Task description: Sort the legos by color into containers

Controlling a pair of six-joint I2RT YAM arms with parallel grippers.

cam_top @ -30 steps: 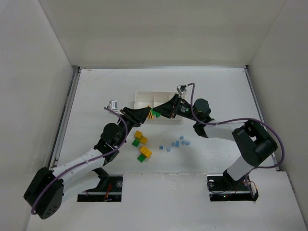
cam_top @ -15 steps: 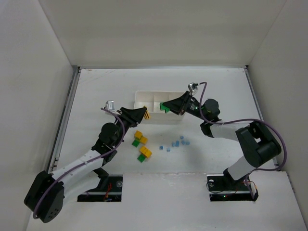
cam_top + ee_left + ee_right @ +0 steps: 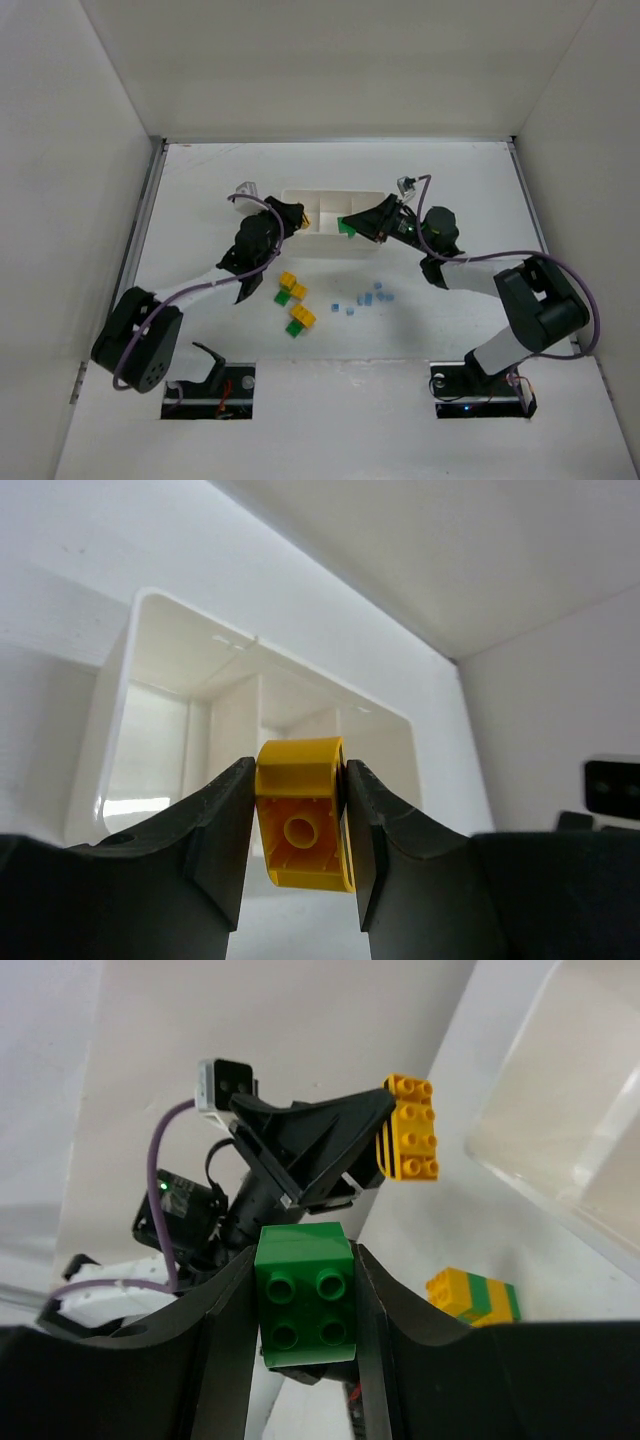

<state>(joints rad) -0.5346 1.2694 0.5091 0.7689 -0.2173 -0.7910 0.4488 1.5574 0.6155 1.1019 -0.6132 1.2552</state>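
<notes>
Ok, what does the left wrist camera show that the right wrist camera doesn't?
Only left wrist: the inside of the tray with both dividers, behind the yellow brick. Only right wrist: a green brick in the right gripper, the left gripper seen from outside, and a yellow-green pair on the table. Both: the yellow brick and part of the tray.

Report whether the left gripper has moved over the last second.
Yes. The left gripper, shut on a yellow brick, has shifted downward near the white tray's left end.
</notes>
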